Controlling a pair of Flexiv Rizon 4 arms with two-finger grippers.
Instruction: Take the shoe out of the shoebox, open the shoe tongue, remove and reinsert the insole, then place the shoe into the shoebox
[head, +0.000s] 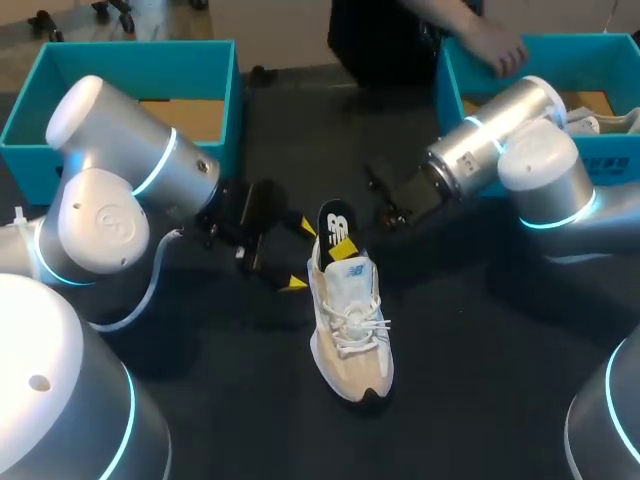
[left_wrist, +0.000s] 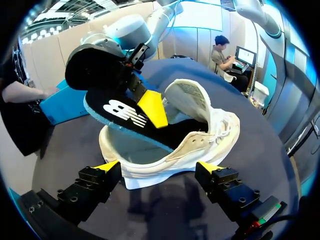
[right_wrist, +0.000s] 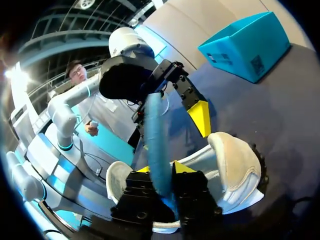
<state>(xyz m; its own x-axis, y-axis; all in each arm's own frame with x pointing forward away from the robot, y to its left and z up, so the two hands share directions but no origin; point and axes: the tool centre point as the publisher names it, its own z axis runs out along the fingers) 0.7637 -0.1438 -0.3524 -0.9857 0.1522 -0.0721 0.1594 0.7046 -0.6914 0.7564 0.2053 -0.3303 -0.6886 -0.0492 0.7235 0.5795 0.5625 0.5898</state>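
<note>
A white and beige sneaker (head: 352, 325) lies on the dark table, its heel toward the back. A black insole (head: 335, 222) with a blue underside sticks up out of its heel opening, partly inside the shoe. My right gripper (right_wrist: 164, 168) is shut on the insole (right_wrist: 156, 135), one yellow tip on each face. My left gripper (left_wrist: 159, 166) stands open at the shoe's heel (left_wrist: 150, 167), both fingers to the left of it, apart from the shoe. In the head view the left gripper (head: 298, 255) sits just left of the heel, the right gripper (head: 341, 246) above it.
A teal shoebox (head: 215, 75) stands at the back left. A second teal box (head: 450, 75) at the back right holds another shoe (head: 600, 122), and a person's hand (head: 497, 45) rests on its rim.
</note>
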